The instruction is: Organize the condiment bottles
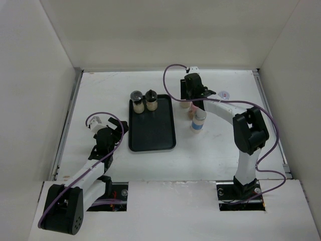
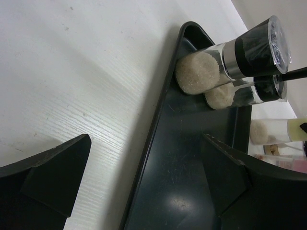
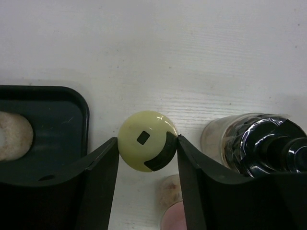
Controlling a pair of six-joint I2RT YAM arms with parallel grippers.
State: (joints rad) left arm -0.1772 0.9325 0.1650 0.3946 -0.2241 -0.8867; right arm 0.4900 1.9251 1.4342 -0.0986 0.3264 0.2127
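Two black-capped spice jars (image 1: 136, 100) (image 1: 151, 99) stand at the far end of the black tray (image 1: 152, 138); the left wrist view shows them too (image 2: 230, 57) (image 2: 244, 93). My right gripper (image 1: 189, 102) is just right of the tray's far corner, its jaws closed on the cap of a yellow-capped jar (image 3: 146, 147). Beside it stand a black-capped jar (image 3: 261, 146) and a pink-capped jar (image 3: 175, 215). The taller white jar with a blue band (image 1: 198, 120) stands nearer. My left gripper (image 1: 116, 129) is open and empty, low over the tray's left rim (image 2: 146, 177).
A pale-capped jar stands on the table at the far right. White walls enclose the table at the left, back and right. The near half of the tray (image 2: 192, 158) holds nothing.
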